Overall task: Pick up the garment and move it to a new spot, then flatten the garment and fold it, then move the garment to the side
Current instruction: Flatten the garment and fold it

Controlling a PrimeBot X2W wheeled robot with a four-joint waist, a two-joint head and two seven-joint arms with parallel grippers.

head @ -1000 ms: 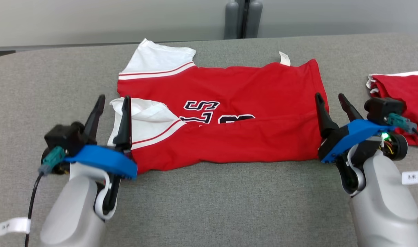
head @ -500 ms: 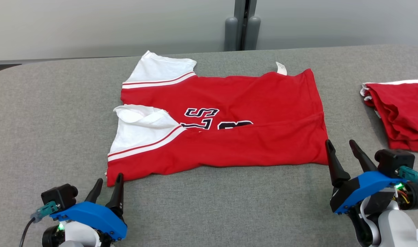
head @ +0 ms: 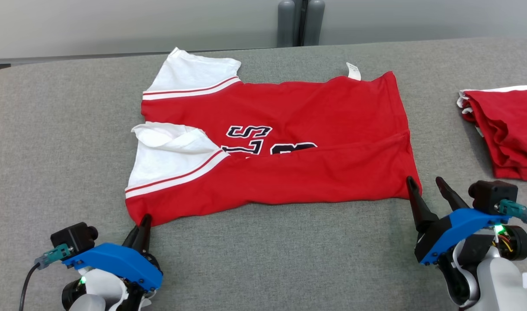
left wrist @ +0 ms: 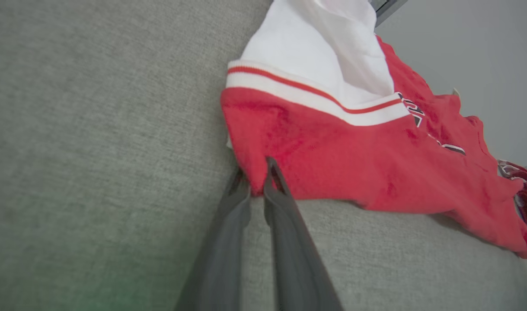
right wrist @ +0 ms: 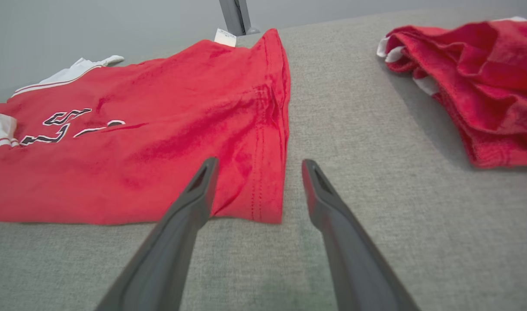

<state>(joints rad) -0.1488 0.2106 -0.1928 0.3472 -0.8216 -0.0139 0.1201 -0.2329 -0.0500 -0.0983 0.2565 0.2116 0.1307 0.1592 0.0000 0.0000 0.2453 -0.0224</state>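
The red jersey (head: 289, 142) lies spread across the middle of the grey surface (head: 51, 129), white sleeves toward the left edge and hem toward the right, with a small label (head: 353, 71) sticking out on the far side. Its near long side looks to be folded up over the black lettering, so I'd say the flattening is done and the folding is in hand.

The left gripper (head: 142, 222) sits at the jersey's near left corner. Seen from its own wrist, its fingers (left wrist: 228, 224) are drawn close together with the red corner caught between the tips, a pinch on the cloth as far as I can tell. The right gripper (head: 424, 179) is at the near right corner of the hem, fingers wide apart. One lies over the cloth and the other over bare surface just beside the hem, holding nothing.

The next move, I reckon, calls for the right fingers to come down and close on that hem corner. Then both arms need to pull evenly and draw the near side toward the near edge. Uneven pulling would skew the fold.

A second red garment (head: 509, 129) is heaped by the right edge, well apart.
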